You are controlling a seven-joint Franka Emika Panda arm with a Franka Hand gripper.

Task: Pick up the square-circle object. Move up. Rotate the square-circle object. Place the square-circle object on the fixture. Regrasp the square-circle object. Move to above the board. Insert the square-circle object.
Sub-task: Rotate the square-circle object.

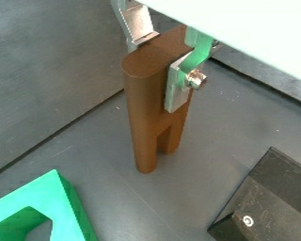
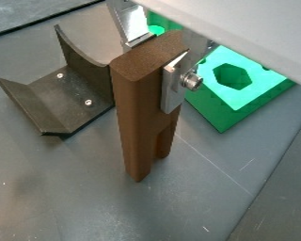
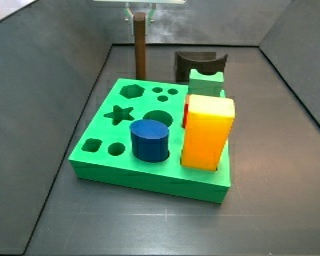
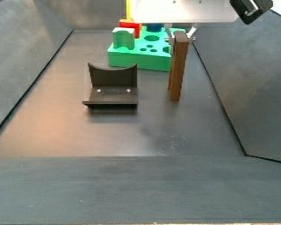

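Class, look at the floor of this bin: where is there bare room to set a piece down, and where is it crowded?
Bare floor lies on the fixture's near side and between it and the square-circle object, gripped upright by the hand. The board end is crowded.

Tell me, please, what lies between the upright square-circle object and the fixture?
Only bare dark floor in a side view; the gripper clamps the square-circle object upright, apart from the fixture.
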